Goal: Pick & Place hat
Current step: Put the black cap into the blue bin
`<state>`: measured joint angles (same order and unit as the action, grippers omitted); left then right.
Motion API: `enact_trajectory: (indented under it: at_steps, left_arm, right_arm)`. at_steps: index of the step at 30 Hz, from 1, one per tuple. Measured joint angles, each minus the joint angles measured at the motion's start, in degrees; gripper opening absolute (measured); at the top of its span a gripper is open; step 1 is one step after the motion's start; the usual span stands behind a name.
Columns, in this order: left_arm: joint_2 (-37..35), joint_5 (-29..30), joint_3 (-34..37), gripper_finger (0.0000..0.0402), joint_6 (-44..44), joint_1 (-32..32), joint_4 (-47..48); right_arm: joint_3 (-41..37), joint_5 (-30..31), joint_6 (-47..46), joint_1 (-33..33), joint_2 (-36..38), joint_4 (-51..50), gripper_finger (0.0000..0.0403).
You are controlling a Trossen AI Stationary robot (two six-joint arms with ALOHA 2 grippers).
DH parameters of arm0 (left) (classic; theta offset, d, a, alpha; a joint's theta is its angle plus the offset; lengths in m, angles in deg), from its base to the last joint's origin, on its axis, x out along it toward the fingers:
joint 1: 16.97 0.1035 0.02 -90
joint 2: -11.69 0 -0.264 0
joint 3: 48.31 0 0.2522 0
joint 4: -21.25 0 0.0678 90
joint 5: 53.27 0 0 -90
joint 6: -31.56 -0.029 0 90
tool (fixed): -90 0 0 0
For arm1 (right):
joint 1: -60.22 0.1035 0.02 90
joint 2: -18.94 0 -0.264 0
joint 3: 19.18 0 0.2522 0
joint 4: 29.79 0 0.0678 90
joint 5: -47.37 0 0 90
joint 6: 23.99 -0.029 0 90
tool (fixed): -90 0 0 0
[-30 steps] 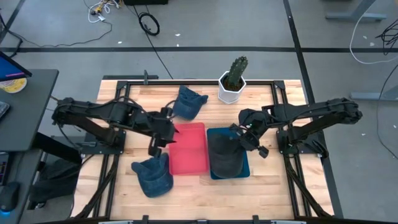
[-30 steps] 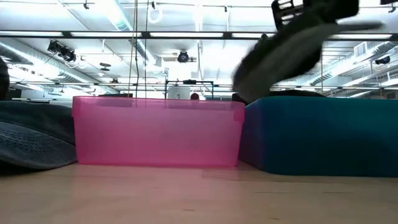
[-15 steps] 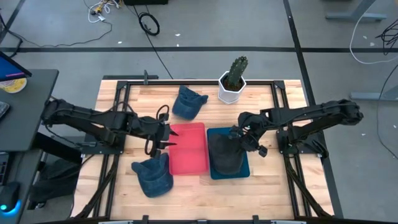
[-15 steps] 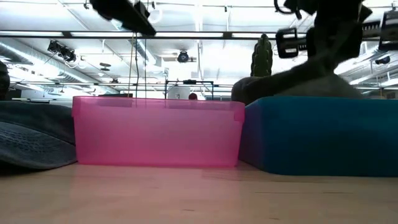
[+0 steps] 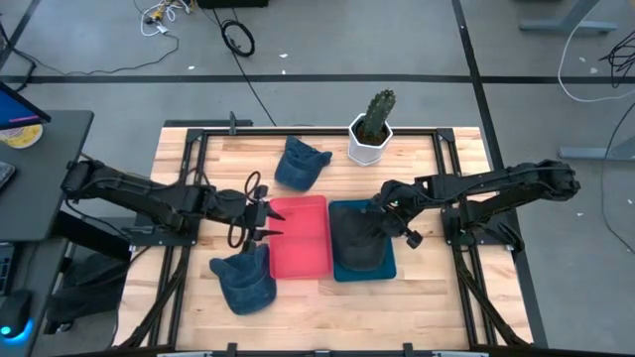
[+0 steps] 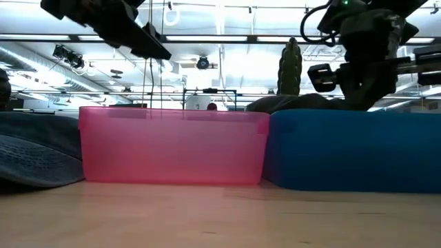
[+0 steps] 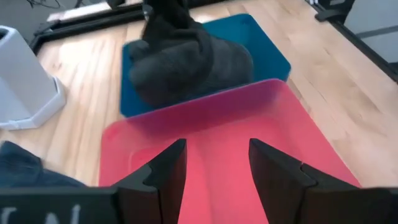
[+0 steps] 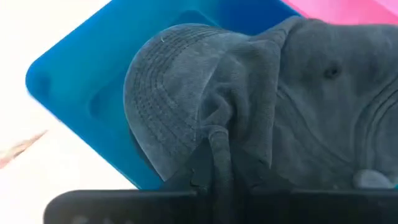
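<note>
Right gripper (image 5: 385, 224) clamped on dark grey hat (image 5: 359, 241) lying in blue bin (image 5: 337, 275), left gripper (image 5: 260, 219) parted above pink bin (image 5: 301, 260); risk of fabric snagging fingers and lifting out on release.

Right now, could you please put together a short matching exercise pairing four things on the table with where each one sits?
Things:
1. Dark grey hat
2. Cactus pot
3. Pink bin
4. Left gripper

Places:
A. At the far edge of the table
B. In the blue bin
C. Beside the blue bin, holding nothing
D. Over the pink bin's left edge

Pairs: 1-B, 2-A, 3-C, 4-D
</note>
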<state>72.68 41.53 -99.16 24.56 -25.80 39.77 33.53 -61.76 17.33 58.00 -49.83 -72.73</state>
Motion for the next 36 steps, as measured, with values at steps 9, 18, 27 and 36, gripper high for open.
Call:
enact_trajectory:
  at_steps: [9, 18, 27, 36]
  left_arm:
    - [-0.5, -0.1, 0.5, 0.0177, 1.4, 0.4, -0.1]
    - [-0.5, 0.0, 0.5, 0.0177, 0.4, 0.4, 0.1]
    - [-0.9, 0.0, 0.4, 0.0177, -0.1, 0.4, 0.6]
    - [-1.2, 0.0, 0.4, 0.0177, 0.3, 0.4, 1.2]
  right_arm:
    - [0.2, 2.7, -8.7, 0.0, 0.0, 0.3, 0.0077]
    - [1.2, 6.6, -11.0, 0.0, 1.8, -1.5, 0.019]
    - [4.6, 7.7, -17.4, 0.0, 6.2, -4.1, 0.024]
    - [3.7, 10.2, -22.0, 0.9, 6.0, -8.6, 0.0216]
